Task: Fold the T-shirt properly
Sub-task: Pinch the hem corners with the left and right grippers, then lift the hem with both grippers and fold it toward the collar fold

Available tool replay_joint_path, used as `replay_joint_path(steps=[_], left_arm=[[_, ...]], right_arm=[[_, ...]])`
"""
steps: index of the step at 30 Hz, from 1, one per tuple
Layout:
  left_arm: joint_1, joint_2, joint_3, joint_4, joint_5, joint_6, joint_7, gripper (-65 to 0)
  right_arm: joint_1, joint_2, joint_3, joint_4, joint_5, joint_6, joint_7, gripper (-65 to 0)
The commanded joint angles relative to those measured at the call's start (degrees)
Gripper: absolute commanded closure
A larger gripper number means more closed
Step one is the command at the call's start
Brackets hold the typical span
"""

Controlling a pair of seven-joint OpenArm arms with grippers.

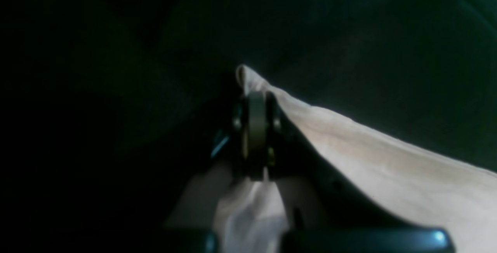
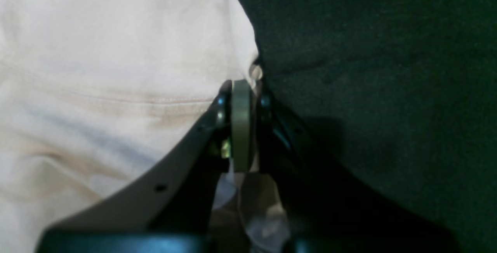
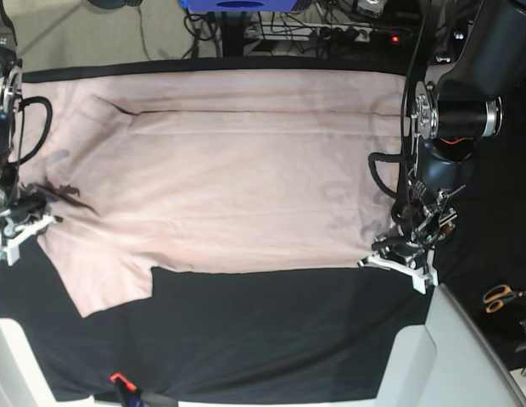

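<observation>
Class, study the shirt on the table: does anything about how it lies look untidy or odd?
Mostly flat, but the T-shirt is not smooth: a long crease runs across its upper part, and one sleeve hangs askew at the lower left. The left claw and right claw each pinch an edge.

The T-shirt [image 3: 229,170] lies spread on the black cloth [image 3: 271,331] between the two claws; the left claw [image 3: 371,259] and the right claw [image 3: 44,202] sit at opposite edges. Scissors [image 3: 500,297] lie beyond the left claw, off the shirt.

The pale pink T-shirt [image 3: 237,178] is lying spread flat over a black cloth [image 3: 271,331], one short sleeve pointing toward the near edge, its far long edge folded over.
</observation>
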Motion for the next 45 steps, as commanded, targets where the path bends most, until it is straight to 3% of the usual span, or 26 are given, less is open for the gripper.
replay_joint_path(steps=[1,6,13,18,21,25,28,34,45], left_arm=[[-1.20,-0.78,0.64,2.06,-0.27,-0.07,0.66,0.0],[0.91,-1.75,5.47,10.50,-0.45,-0.07,5.06,0.0],[5.22,-3.77,4.77,20.70,-0.80,0.02,9.28,0.0],[8.56,-5.26,4.77,27.20,-0.89,0.02,11.56,0.0],[9.26,-5.62,4.77,28.52,-0.89,0.02,11.74,0.0],[9.26,-5.62,4.77,28.52,-0.89,0.02,11.74,0.0],[9.70,-5.62,4.77,28.61,-0.89,0.02,11.74,0.0],[9.70,-5.62,4.77,28.61,-0.89,0.02,11.74,0.0],[13.74,-7.29,4.77,36.26,-0.89,0.37,11.83,0.0]], right_arm=[[1.09,0.99,0.17,1.61,-0.17,-0.18,1.64,0.0],[-1.28,0.99,0.17,7.68,-0.17,-0.18,4.01,0.0],[-1.28,1.43,0.17,8.82,-0.17,-0.09,4.01,0.0],[-1.20,1.52,0.08,8.82,-0.17,-0.09,7.00,0.0],[-0.93,1.52,-0.01,8.82,-0.17,0.08,7.00,0.0],[0.04,1.52,-0.01,8.82,-0.26,3.42,7.00,0.0],[0.39,1.52,-0.01,8.82,-1.14,3.51,7.00,0.0],[1.00,0.99,0.25,8.82,-10.72,3.51,7.35,0.0],[0.83,2.31,-0.01,8.82,-11.25,3.60,9.55,0.0]])
